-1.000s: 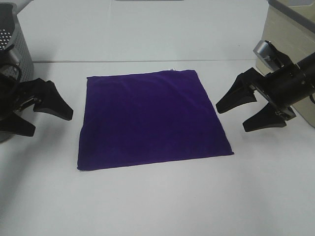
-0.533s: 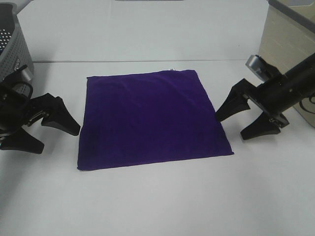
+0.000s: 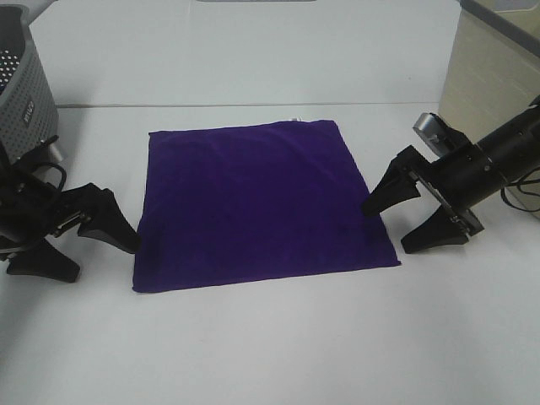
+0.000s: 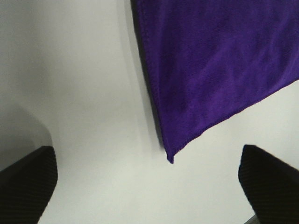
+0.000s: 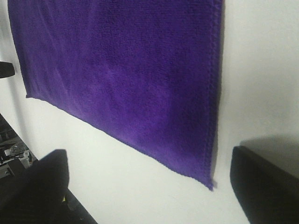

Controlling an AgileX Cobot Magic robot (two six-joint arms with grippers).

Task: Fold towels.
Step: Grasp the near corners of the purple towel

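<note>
In the high view the grey perforated basket is cut by the left edge, so only part of it shows. The beige box at far right runs out of the frame as well. The left arm passes out at the left edge and the right arm at the right. A white speck on the far hem of the purple towel is too small to make out.

In the left wrist view only the tips of the two fingers show, and most of the towel lies outside the picture. The right wrist view likewise clips its fingers and the towel. Dark clutter at one corner there is too blurred to name.
</note>
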